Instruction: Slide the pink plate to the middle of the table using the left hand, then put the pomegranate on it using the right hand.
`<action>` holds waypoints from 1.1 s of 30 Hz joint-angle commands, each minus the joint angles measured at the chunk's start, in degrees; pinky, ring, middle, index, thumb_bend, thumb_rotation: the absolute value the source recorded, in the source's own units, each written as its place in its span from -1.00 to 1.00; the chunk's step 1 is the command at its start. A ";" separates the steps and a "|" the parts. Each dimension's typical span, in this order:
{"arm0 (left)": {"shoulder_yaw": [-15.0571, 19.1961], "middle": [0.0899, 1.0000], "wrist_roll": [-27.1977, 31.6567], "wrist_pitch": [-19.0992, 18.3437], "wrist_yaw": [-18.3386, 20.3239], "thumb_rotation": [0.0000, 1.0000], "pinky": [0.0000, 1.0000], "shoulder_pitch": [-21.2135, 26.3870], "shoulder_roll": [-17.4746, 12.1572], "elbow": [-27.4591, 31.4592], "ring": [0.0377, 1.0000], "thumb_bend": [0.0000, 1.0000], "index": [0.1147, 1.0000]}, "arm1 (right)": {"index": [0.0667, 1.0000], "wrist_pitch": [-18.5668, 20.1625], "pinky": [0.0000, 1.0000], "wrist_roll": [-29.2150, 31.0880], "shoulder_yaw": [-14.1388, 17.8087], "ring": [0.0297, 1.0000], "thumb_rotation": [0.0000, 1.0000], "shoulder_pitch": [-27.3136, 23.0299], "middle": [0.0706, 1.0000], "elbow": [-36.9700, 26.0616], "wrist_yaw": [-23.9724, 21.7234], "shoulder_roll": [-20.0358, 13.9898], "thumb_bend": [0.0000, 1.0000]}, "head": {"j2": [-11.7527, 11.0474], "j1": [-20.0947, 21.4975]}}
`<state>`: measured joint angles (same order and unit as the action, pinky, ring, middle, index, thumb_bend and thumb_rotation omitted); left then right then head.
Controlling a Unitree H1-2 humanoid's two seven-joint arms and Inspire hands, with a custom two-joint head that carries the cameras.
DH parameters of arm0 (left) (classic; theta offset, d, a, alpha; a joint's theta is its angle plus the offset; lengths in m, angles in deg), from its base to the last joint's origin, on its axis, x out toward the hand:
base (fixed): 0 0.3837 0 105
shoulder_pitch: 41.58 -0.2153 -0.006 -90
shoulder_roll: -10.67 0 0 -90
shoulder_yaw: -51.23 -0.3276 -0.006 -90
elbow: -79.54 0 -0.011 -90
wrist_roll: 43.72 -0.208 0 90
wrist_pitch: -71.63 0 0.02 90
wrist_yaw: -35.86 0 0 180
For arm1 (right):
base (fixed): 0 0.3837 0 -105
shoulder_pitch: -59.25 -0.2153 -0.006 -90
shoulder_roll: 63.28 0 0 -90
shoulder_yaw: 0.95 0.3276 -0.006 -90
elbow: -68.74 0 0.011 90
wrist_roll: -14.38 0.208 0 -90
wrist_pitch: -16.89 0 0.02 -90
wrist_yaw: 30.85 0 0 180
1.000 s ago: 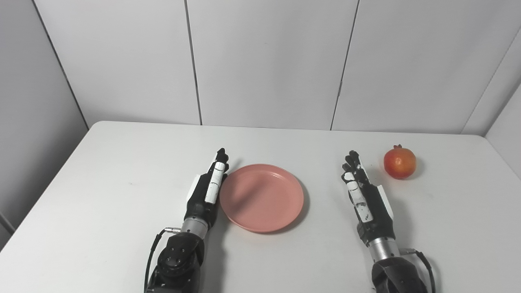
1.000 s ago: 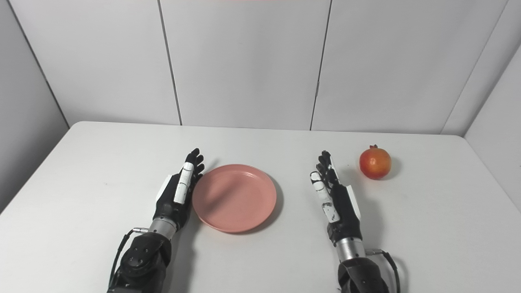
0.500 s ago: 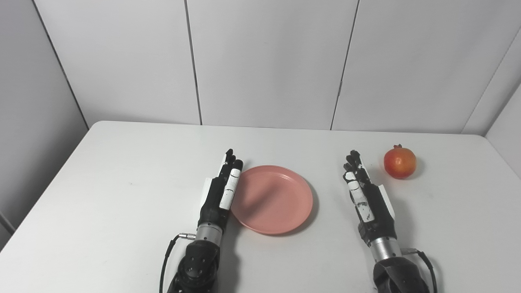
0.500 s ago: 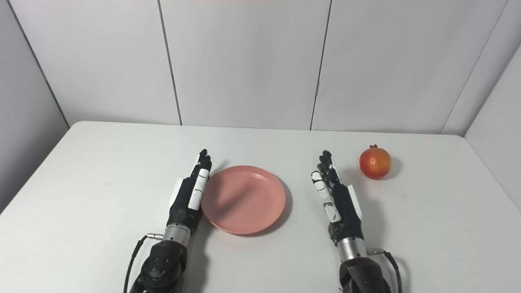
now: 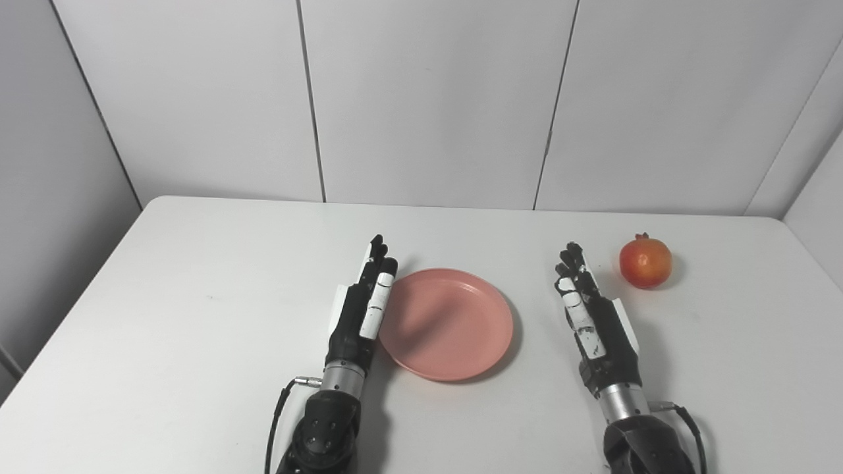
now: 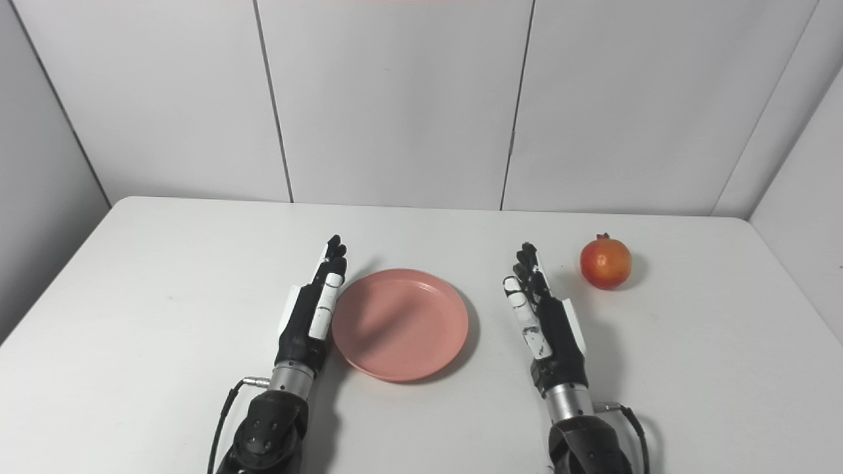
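Your left hand is flat against the pink plate.
The plate sits mid-table; your hand, fingers straight, touches its 9 o'clock edge. Your right hand is loose, holding nothing. The pomegranate is at its 1 o'clock.

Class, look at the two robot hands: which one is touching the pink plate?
The left hand: its fingers lie edge-on against the plate's left rim. The right hand rests apart from it, between plate and pomegranate.

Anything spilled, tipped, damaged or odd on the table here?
Nothing stands out. The round pink plate lies flat and empty beside the left hand; the red pomegranate sits whole, apart from the right hand.
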<state>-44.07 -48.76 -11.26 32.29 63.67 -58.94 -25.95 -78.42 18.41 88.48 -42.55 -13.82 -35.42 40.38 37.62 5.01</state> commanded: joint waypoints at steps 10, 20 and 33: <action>0.38 1.00 0.82 1.62 1.23 1.00 0.99 1.10 -0.61 0.22 1.00 0.30 1.00 | 1.00 -0.87 1.00 -0.54 0.92 1.00 0.70 -4.18 1.00 -2.57 0.78 -0.66 0.46 | -0.08 2.40; 1.57 1.00 2.76 1.21 2.04 1.00 1.00 1.25 -1.22 0.23 1.00 0.23 1.00 | 1.00 -0.92 1.00 -8.03 4.08 1.00 0.71 -8.42 1.00 -4.07 5.85 -5.42 0.62 | 0.04 3.89; 1.54 0.98 -0.36 0.36 1.41 1.00 0.96 1.14 -2.90 0.65 0.98 0.33 1.00 | 1.00 -1.62 0.92 -22.01 6.32 0.97 0.77 -12.02 1.00 -2.62 14.87 -12.51 0.49 | 0.08 5.47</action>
<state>-42.63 -48.50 -11.28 34.04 63.84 -61.28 -25.77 -78.63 -2.49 94.17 -51.59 -14.82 -22.34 29.09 37.79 10.20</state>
